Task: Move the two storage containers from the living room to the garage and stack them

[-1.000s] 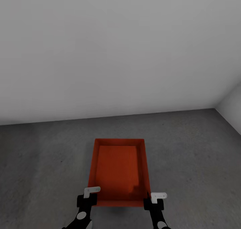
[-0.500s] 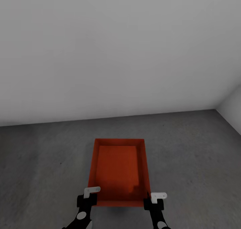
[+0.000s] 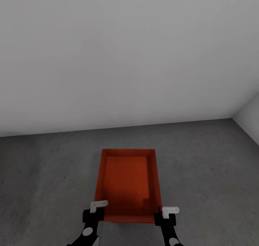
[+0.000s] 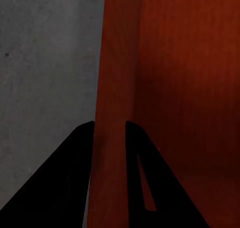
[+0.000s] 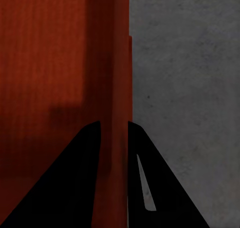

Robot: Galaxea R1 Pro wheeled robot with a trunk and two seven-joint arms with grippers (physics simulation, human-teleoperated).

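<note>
Left gripper (image 3: 94, 211): at the near left corner of the bin, low in the head view; its two dark fingers (image 4: 75, 168) are clamped on the bin's left wall, one outside and one inside, with the thin wall pinched between them.
Right gripper (image 3: 164, 217): at the near right corner of the bin; its fingers (image 5: 80, 168) are closed on the right wall in the same way, one on each face of the wall.
Bin (image 3: 126, 183): red-orange, rectangular, open-topped, with thin plain walls and a ribbed bottom; held between the two grippers by its near corners, long side running away from the robot. Nothing lies inside it. Whether its bottom rests on the floor or hangs just above it cannot be told; a narrow dark shadow shows under its near edge.
Left wall of the bin (image 4: 112, 87): upright, seen edge-on from the left wrist, grey floor on one side and the bin's inside on the other.
Right wall of the bin (image 5: 117, 87): upright, seen edge-on from the right wrist.
Floor (image 3: 201, 166): dark grey speckled concrete, all around the bin.
Far wall (image 3: 126, 51): plain white, meeting the floor well beyond the bin.
Side wall (image 3: 250, 120): white, forming a corner with the far wall on the right.
</note>
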